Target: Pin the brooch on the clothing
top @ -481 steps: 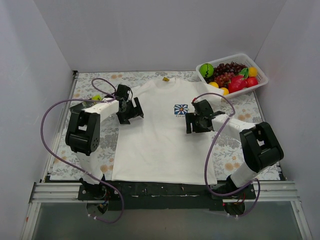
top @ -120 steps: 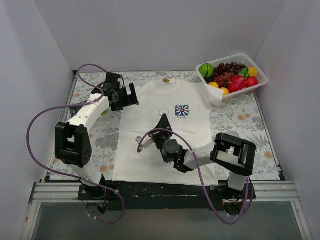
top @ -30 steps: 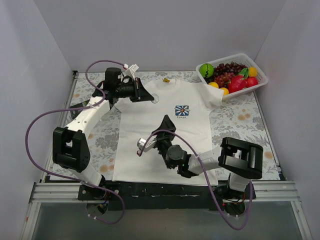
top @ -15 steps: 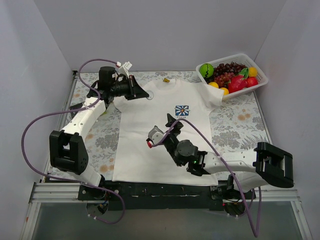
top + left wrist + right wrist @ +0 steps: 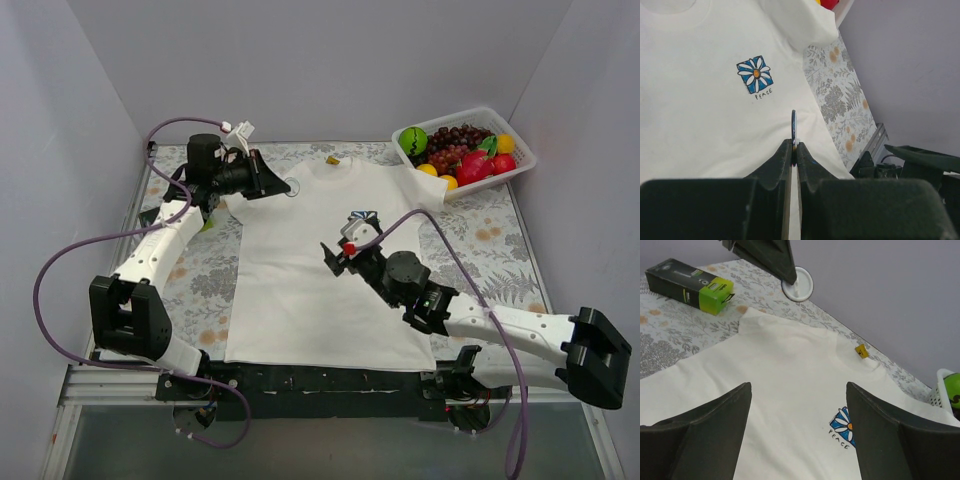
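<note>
The clothing, a white T-shirt (image 5: pixel 296 295), lies flat on the table with its blue flower print (image 5: pixel 756 75) and yellow neck tag (image 5: pixel 860 351). The brooch (image 5: pixel 289 187), a small round disc, hangs above the shirt's right shoulder with my left gripper (image 5: pixel 279 185) shut on it. In the left wrist view the brooch (image 5: pixel 794 125) shows edge-on between the closed fingers of that gripper (image 5: pixel 794 145). My right gripper (image 5: pixel 343 238) hovers over the chest beside the print, open and holding nothing. Its wrist view shows the brooch (image 5: pixel 797 284) far ahead of the gripper (image 5: pixel 797 386).
A white basket (image 5: pixel 527 157) of toy fruit stands at the back right, touching the shirt's sleeve. A black and green box (image 5: pixel 690 282) lies on the floral cloth left of the shirt, under my left arm. Grey walls close in three sides.
My right arm swung out to the right and its open gripper moved up the shirt to the print. My left gripper drew back a little to the left with the brooch.
</note>
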You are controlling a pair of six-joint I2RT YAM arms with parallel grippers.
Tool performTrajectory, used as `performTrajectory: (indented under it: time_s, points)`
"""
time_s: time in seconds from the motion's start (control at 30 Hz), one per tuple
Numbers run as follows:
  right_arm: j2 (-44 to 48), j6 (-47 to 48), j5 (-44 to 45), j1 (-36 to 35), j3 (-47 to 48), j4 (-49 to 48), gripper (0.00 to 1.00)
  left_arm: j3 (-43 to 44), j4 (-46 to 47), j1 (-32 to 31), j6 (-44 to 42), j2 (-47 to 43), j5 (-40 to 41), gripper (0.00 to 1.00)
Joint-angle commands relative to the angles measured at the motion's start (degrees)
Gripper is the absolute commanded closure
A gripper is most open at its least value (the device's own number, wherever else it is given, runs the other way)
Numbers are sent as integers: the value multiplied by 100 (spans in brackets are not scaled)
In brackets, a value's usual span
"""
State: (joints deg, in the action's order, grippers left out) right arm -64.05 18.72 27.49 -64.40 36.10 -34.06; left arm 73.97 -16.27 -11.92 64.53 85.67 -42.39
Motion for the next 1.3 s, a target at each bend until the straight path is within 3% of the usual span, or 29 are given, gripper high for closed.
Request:
performTrajectory:
  time_s: [0.0,0.23,0.5,0.67,0.77,1.1,1.27]
  points:
    - [401,-1377,-1095,690,38,339,18,-137,-25,41,-116,-296,47,100]
    - [438,-2775,-2606,1877,73,708,17,-418,63,41,-90,-489,12,100]
    - [78,-4050,-4539,3169,126,708,10,-823,265,41,-90,-815,91,100]
    - [-545,-5199,-6785,4082,292,79,7,-1078,476,41,-64,-1043,117,100]
    - [-1117,-5746,-7396,4225,196,-843,7,-1254,643,23,-72,-1219,152,100]
    - [-1549,-6363,-7635,4208,451,-1453,9,-1790,1029,-73,-178,-1553,-199,100]
    - [-1750,-6460,-7600,4077,688,-1533,21,-1992,1337,-91,-46,-1553,-629,100]
